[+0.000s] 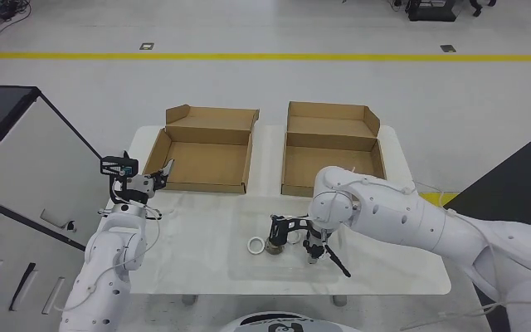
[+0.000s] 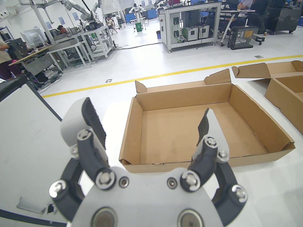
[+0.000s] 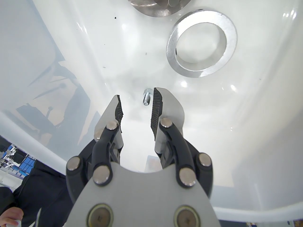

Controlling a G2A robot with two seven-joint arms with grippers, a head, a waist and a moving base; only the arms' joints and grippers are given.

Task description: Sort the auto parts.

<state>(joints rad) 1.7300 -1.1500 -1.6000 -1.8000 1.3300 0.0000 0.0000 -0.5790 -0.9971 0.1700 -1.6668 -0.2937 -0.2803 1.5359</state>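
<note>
**Bolt at the tips of the open right pincer**

We see a small threaded steel bolt (image 3: pixel 146 96) lying between the tips of the right pincer (image 3: pixel 137 94), just beside one ribbed black pad, jaws apart. Past it lie a flat metal ring (image 3: pixel 171 48) and a drilled round flange (image 3: pixel 151 6) in a glossy white tray (image 3: pixel 82 48). The left pincer (image 2: pixel 147 105) hangs apart near a shallow cardboard box (image 2: pixel 132 131).
</note>
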